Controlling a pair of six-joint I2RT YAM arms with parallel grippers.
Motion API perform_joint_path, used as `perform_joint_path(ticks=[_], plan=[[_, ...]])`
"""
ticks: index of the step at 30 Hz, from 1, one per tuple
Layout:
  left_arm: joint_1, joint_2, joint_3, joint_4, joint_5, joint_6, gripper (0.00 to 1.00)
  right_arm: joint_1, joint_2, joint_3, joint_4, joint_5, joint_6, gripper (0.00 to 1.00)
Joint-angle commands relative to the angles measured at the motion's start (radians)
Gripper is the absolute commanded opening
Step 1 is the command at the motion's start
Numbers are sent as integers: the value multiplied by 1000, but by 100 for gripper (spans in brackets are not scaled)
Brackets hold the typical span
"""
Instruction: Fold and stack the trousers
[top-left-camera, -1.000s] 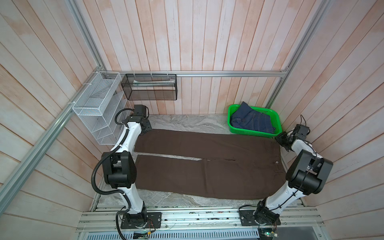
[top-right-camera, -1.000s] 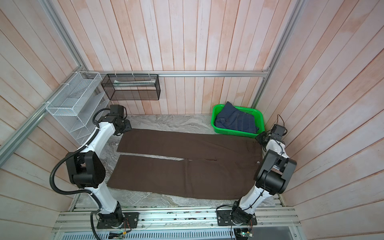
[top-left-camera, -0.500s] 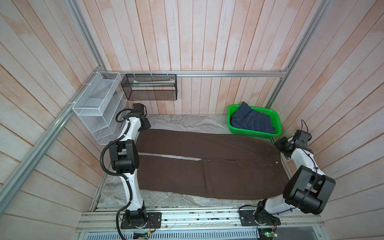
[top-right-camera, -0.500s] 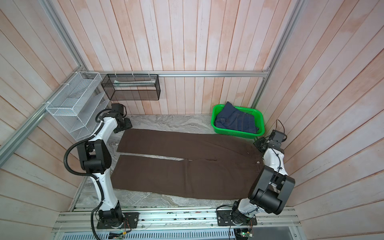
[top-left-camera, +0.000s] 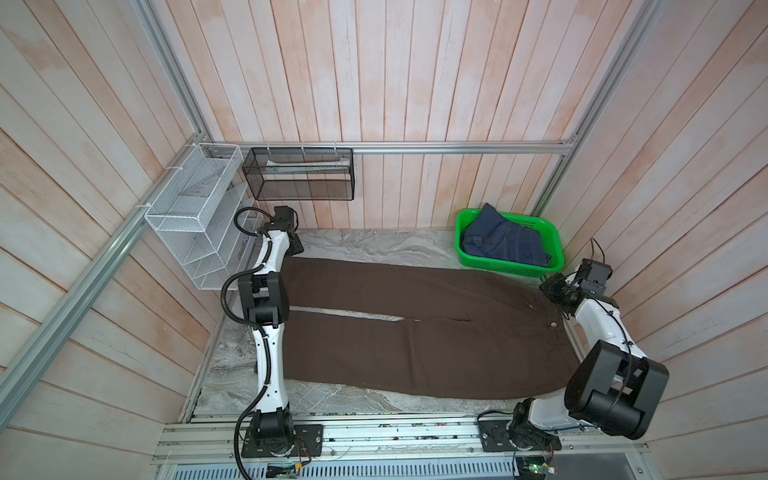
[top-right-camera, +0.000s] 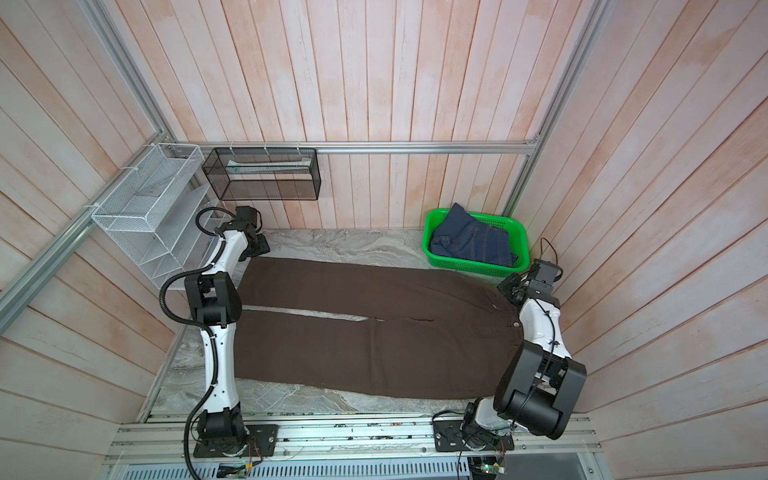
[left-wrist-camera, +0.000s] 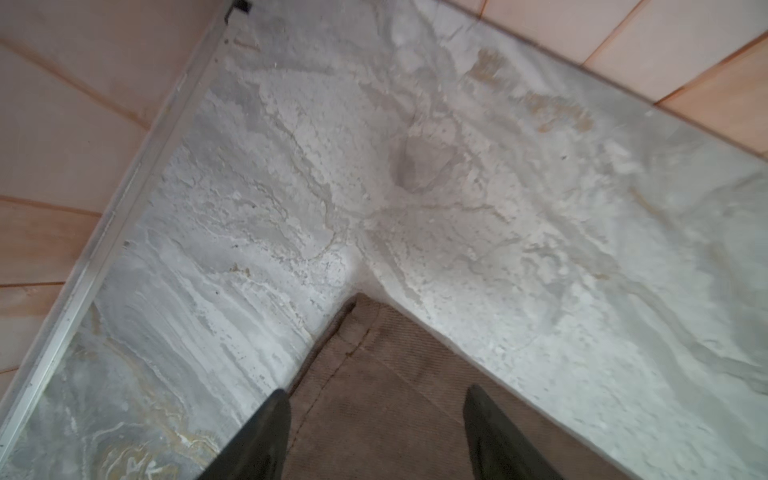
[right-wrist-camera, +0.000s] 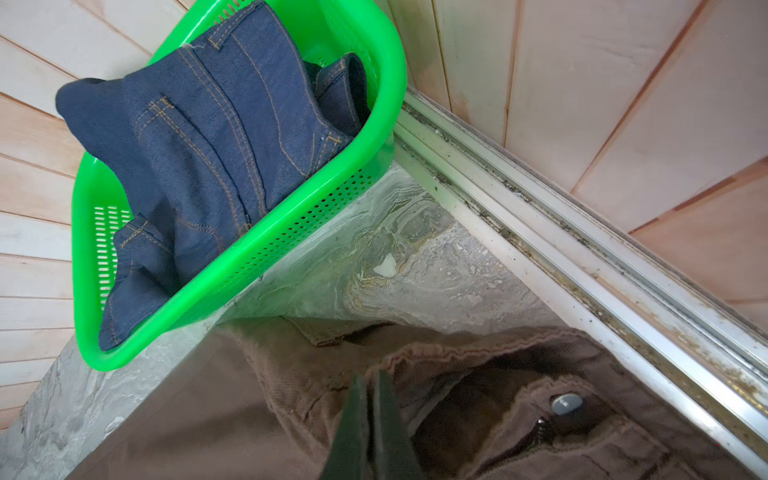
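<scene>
Trousers (top-left-camera: 415, 353) lie flat along my tabletop (top-left-camera: 374, 245), legs apart, waist to the right. My left claw (left-wrist-camera: 374, 390) stands wide open astride the far hem corner, holding nothing. My right claw (right-wrist-camera: 374, 376) is pressed together at the waistband; whether it pinches cloth I cannot tell. Beyond sits a green basket (top-left-camera: 507, 268) of jeans (top-left-camera: 503, 245).

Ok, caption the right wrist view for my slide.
Right gripper closed at the waistband of the brown trousers; jeans in green basket nearby.

Both top views look down over the whole table (top-left-camera: 374, 245); wrist views sit close above the trousers (left-wrist-camera: 374, 424).
</scene>
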Motion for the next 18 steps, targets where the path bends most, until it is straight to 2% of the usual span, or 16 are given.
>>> perform_joint_path(ticks=[1, 4, 9, 18], plan=[[30, 56, 59, -62, 10, 6, 69, 14, -21, 0, -31, -6, -2, 0], [40, 103, 112, -93, 25, 12, 69, 19, -24, 0, -32, -7, -8, 0], [50, 139, 121, -77, 69, 12, 66, 23, -24, 0, -35, -8, -14, 0], [53, 204, 189, -81, 101, 16, 54, 23, -21, 2, -38, -8, -28, 0]])
